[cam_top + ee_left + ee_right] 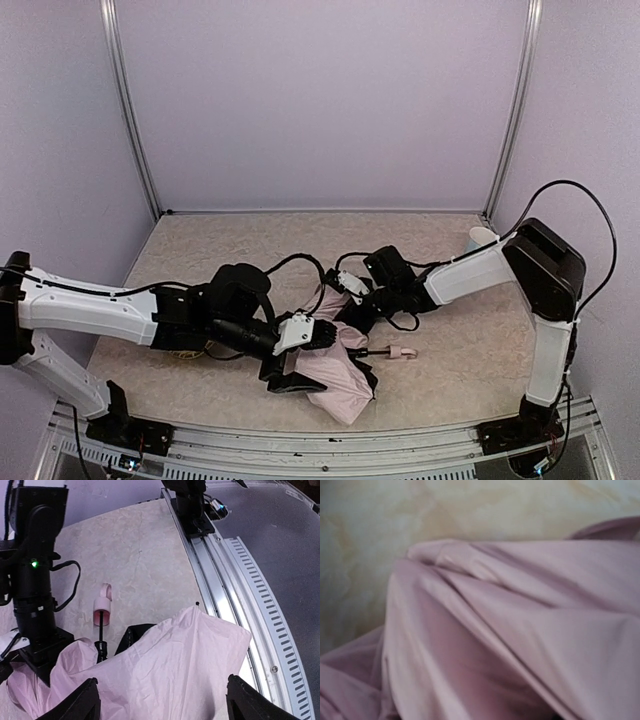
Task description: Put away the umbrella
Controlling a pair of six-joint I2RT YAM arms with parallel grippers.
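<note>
**Left jaws spread over the heaped canopy; right jaws lost in the same cloth**

The left arm (90, 310) holds its jaws released, with a finger (80, 705) on either side of the pink fabric, which lies under and between them unpinched. The umbrella (340, 385) sprawls half-collapsed on the bench (460, 340) near the front edge. Its thin shaft runs rightward out of the canopy to the small handle (101, 607), so the long axis lies across the bench. The right arm (470, 275) reaches in from the far side, but its camera shows only blurred cloth, so I cannot tell whether its jaws are released or clenched. Both arms are at the canopy, and the left is over the bulk. The front rail (225, 580) runs just beside the canopy's edge. What looks like a straw tray (188, 352) peeks out beneath the left arm.
</note>
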